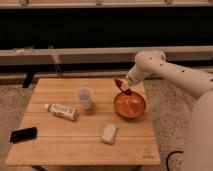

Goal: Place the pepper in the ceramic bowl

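Camera view: the single view looks down at the bench [75,145] from its front, with the white arm [172,74] reaching in from the right.
Gripper: the gripper [125,88] hangs at the end of that arm, pointing down over the far-left rim of the ceramic bowl [131,106].
Gripper state: clasped on the pepper [119,83], as far as I can judge; the pepper sits right at its tip and seems to be off the wood.
Pepper: dark red and small, it sticks out from the gripper to the left and slightly upward.
Pepper's long axis: slanted, running from the gripper up and away to the left, not hanging straight down.
Key relation: the bowl's hollow lies just below the gripper, toward the front and a little to the right. The pepper is over the rim or just outside it, not over the centre.
Next move, as a judgement: a short shift toward the bowl's middle before letting go, since a drop from here might strike the rim and roll onto the wood.
Bowl: glossy orange-red, upright, nothing visible inside.
Further out: a clear cup [85,97] stands left of the bowl, well apart from it.
Bottle: a labelled bottle [62,111] lies on its side left of the cup.
Front of bench: a pale packet [108,132] lies flat, and a black device [23,134] lies at the left edge.
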Motion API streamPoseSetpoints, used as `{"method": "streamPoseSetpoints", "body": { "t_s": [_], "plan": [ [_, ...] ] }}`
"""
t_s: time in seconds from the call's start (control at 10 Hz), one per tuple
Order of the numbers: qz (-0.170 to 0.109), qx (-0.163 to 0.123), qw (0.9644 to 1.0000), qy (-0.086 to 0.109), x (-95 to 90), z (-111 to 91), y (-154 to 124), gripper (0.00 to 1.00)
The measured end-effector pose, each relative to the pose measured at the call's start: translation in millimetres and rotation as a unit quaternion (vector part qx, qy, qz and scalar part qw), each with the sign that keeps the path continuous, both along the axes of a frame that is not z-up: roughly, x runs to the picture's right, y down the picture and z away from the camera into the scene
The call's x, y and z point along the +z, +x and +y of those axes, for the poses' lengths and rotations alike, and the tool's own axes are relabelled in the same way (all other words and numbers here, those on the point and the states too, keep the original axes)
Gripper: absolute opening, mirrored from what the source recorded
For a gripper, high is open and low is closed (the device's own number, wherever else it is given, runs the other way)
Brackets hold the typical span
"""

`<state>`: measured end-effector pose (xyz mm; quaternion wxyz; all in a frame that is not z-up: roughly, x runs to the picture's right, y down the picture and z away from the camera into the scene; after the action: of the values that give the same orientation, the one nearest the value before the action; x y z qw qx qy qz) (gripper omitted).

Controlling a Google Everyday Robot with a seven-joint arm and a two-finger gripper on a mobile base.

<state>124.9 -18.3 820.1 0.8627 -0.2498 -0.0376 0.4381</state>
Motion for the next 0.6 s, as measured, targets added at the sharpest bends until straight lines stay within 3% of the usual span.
{"method": "streamPoseSetpoints", "body": {
  "t_s": [0.2,0.3,0.6],
  "plan": [
    [0.01,0.016,0.9998,-0.003,-6.7,5.3,23.4,0.07],
    [0.008,0.007,0.9999,-0.002,-8.3,8.7,30.5,0.17],
    [0.0,-0.011,0.9999,0.005,-6.2,1.5,15.0,0.47]
  ]
}}
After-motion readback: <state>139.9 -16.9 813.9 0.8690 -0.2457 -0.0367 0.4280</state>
